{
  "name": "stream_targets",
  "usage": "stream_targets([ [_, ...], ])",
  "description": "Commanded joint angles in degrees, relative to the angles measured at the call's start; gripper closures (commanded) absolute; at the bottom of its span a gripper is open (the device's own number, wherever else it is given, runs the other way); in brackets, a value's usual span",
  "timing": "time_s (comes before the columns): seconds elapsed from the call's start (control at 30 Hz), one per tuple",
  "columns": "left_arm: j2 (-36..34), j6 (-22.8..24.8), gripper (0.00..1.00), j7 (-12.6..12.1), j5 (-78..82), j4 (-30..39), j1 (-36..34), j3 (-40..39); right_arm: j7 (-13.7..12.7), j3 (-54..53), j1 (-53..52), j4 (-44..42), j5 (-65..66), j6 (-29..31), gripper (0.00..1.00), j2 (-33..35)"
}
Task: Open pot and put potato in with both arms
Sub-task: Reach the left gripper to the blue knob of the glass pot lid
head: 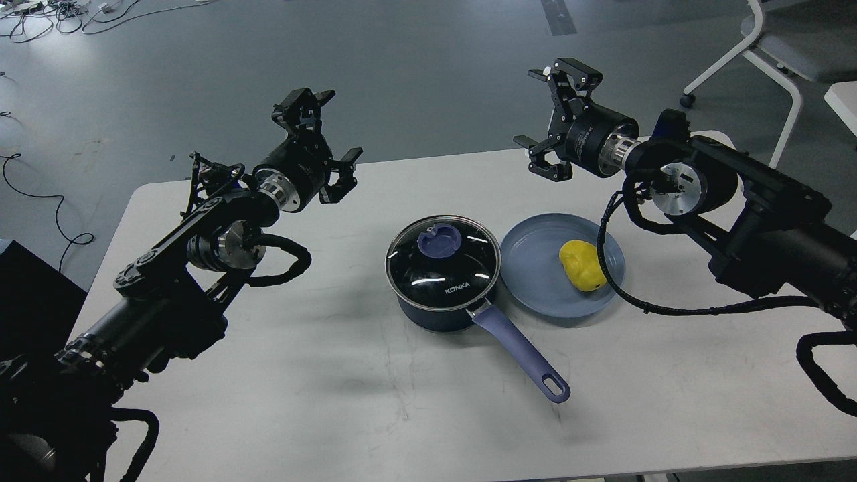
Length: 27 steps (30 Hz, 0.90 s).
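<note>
Pot point(442, 294) — lidded, on table point(321, 375); potato point(581, 265) on plate point(535, 268); left gripper point(321, 137) and right gripper point(556, 114) — spread wide, empty.

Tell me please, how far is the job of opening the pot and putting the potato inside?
Nothing looks done yet. The glass lid sits on the pot, and the potato lies on the blue plate beside it. Nothing is in hand: the left end effector and the right end effector are both open and raised above the table. Left: lift the lid, pick the potato, drop it in.
</note>
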<state>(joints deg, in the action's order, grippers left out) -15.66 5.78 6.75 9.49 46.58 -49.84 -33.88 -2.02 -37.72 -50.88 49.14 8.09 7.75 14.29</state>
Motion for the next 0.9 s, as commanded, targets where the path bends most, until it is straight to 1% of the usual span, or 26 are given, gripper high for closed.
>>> stream_targets([
  [0.0, -0.16, -1.46, 0.01, 0.10, 0.17, -0.17, -0.52, -0.39, 0.00, -0.16, -0.10, -0.01, 0.00, -0.10, 0.00, -0.05],
  [0.13, -0.95, -3.58, 0.01, 0.36, 4.99, 1.05, -1.31, 0.40, 0.09, -0.52, -0.19, -0.01, 0.00, -0.02, 0.00, 0.21],
  [0.17, -1.12, -5.23, 0.01, 1.15, 10.23, 1.32, -2.45, 0.40, 0.09, -0.69, -0.19, -0.01, 0.00, -0.02, 0.00, 0.48],
  [0.2, -1.38, -8.03, 0.01, 2.72, 16.98, 1.84, -3.24, 0.48, 0.26, -0.69, -0.28, -0.10, 0.00, -0.02, 0.00, 0.57],
  [0.23, -1.47, -9.80, 0.01, 3.70, 20.97, 2.55, -3.51, 0.48, 0.35, -0.69, -0.28, -0.10, 0.00, -0.02, 0.00, 0.57],
  [0.27, -1.74, -14.00, 0.01, 4.92, 29.53, 5.08, -3.51, 0.66, 0.61, -1.04, -0.28, -0.10, 0.00, -0.02, 0.00, 0.74],
  [0.33, -2.44, -18.67, 0.01, 5.11, 37.93, 7.90, -3.34, 0.83, 0.70, -1.57, -0.19, -0.10, 0.00, -0.02, 0.00, 1.18],
  [0.37, -3.05, -22.70, 0.01, 5.11, 44.93, 10.52, -2.99, 2.14, 0.61, -1.83, -0.10, -0.10, 0.00, -0.02, 0.00, 1.79],
  [0.4, -3.49, -23.96, 0.01, 5.11, 47.61, 11.77, -2.81, 3.63, 0.70, -1.92, -0.01, -0.10, 0.00, -0.02, 0.00, 2.06],
  [0.43, -4.45, -25.10, 0.01, 5.11, 51.73, 13.61, -2.81, 7.82, 0.61, -2.27, 0.16, -0.10, 0.00, -0.02, 0.00, 2.41],
  [0.47, -5.42, -25.55, 0.01, 5.11, 54.64, 15.19, -2.81, 12.30, 0.61, -2.71, 0.34, -0.10, 0.00, -0.02, 0.00, 2.85],
  [0.53, -6.13, -26.77, 0.01, 5.11, 57.72, 16.61, -2.81, 16.98, 0.61, -3.33, 1.30, -0.01, -0.09, 0.25, 0.00, 3.90],
  [0.6, -6.31, -28.53, 0.01, 5.11, 61.68, 16.79, -2.98, 19.20, 0.61, -4.03, 1.92, 0.08, -0.09, 0.51, 0.00, 4.61],
  [0.67, -7.01, -30.47, 0.01, 5.37, 73.76, 16.62, -3.42, 23.49, 0.53, -5.52, 3.67, 0.08, -0.18, 0.69, 0.00, 5.48],
  [0.73, -7.54, -30.65, 0.01, 5.64, 81.25, 16.61, -3.43, 25.70, 0.53, -6.49, 5.25, 0.16, -0.18, 0.86, 0.00, 6.01],
  [0.8, -7.28, -30.74, 0.01, 5.73, 84.19, 16.61, -3.43, 26.32, 0.53, -6.84, 5.96, 0.16, -0.18, 0.86, 0.00, 6.37],
  [0.83, -7.10, -30.74, 0.01, 6.25, 86.03, 16.61, -3.43, 27.11, 0.53, -7.02, 6.40, 0.16, -0.18, 0.86, 0.00, 6.54],
  [0.87, -6.93, -30.74, 0.01, 7.30, 87.00, 16.61, -3.43, 28.59, 0.53, -7.37, 6.58, 0.16, -0.18, 0.86, 0.00, 6.80],
])
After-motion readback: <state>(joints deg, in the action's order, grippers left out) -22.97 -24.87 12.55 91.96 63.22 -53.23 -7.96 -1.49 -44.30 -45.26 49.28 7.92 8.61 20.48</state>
